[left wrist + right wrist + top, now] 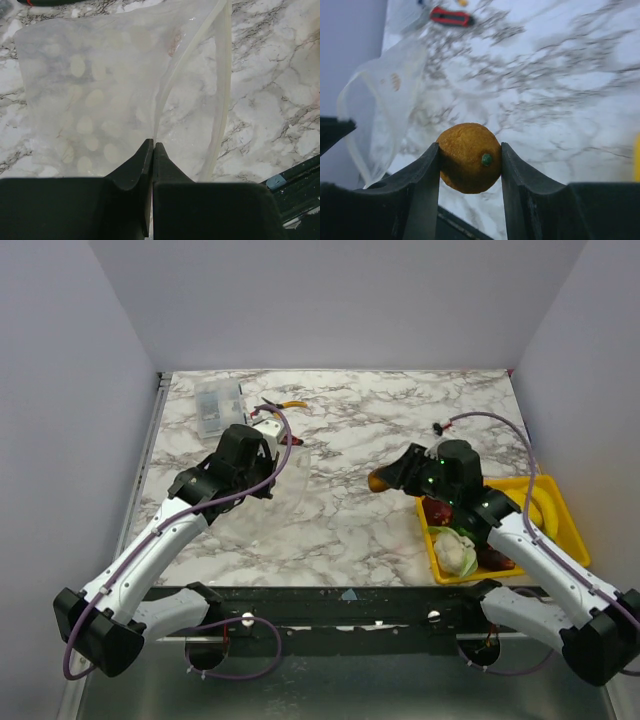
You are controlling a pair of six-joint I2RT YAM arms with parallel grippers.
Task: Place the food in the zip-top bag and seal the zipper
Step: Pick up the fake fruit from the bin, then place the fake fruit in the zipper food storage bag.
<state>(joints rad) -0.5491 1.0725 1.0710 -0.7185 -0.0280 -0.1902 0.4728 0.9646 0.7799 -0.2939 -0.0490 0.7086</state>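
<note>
My left gripper (152,146) is shut on the edge of the clear zip-top bag (100,95), which has white dots on one face. The bag's mouth gapes open, its zipper strip (224,85) curving down the right side. In the top view the bag (290,468) hangs from my left gripper (270,475) at centre left. My right gripper (470,150) is shut on an orange toy fruit (469,157) with a green stem dot, held above the table right of the bag (380,105). In the top view the orange (379,481) sits at my right gripper (392,478). More food lies in the yellow tray (556,502): a pale leafy piece (455,552) and red pieces (437,511).
A rigid clear compartment box (218,407) stands at the back left. A red-handled tool (451,17) lies beyond the bag; it also shows in the top view (290,406). The table's dark front edge (340,592) runs below both arms. Grey walls close three sides.
</note>
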